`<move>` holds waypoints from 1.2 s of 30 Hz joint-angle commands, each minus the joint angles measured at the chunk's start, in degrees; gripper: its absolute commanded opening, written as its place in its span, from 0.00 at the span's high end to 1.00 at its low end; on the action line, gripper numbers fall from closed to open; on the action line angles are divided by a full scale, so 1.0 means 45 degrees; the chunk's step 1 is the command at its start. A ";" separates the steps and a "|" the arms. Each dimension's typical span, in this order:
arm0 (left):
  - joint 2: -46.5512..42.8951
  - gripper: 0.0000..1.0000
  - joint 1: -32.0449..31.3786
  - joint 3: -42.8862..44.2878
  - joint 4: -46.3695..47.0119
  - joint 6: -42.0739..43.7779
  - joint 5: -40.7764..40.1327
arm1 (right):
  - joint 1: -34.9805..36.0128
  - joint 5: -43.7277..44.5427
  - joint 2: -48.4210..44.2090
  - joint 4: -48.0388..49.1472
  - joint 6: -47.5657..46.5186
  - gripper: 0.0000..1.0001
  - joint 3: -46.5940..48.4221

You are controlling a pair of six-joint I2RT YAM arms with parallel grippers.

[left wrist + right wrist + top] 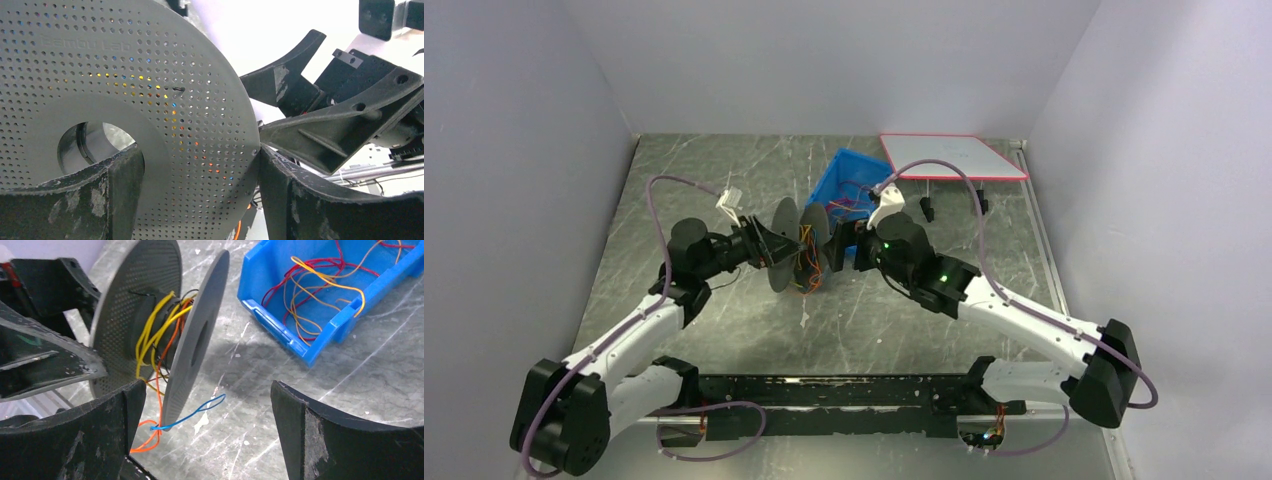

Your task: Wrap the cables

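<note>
Bare grey bench (824, 330) lies open between the arm bases and the spool (784, 250) at frame centre. The left gripper (197, 155) has its jaws spread wide across the spool's perforated disc, one finger at the hub hole and the other against the rim, holding it on edge. The right gripper (205, 390) faces it from the right, jaws wide and empty. Yellow and orange cables (160, 335) wind round the hub, and a blue wire (195, 412) hangs below. Behind, a blue bin (829, 190) holds more loose red, orange and yellow ones. A white board (949, 155) sits at the upper right by the far edge.
</note>
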 commanded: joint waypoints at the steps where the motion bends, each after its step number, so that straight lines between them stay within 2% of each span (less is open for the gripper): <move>1: 0.0107 0.93 0.0139 -0.0278 0.3427 -0.0889 0.1251 | -0.0024 0.0037 -0.0690 -0.0176 0.0106 0.01 0.0258; 15: 0.2573 0.93 0.1176 -0.2190 1.0071 -0.4044 0.2476 | -0.0025 -0.0087 -0.1174 -0.0411 0.0377 0.01 0.0137; 27: 0.7284 0.93 0.1813 -0.2391 1.7681 -0.8120 0.3337 | -0.0017 -0.0167 -0.1190 -0.0331 0.0482 0.02 -0.0098; 36: 0.7894 0.93 0.1839 -0.2285 1.7746 -0.8133 0.3418 | -0.0019 -0.0130 -0.1021 -0.0300 0.0442 0.01 -0.0122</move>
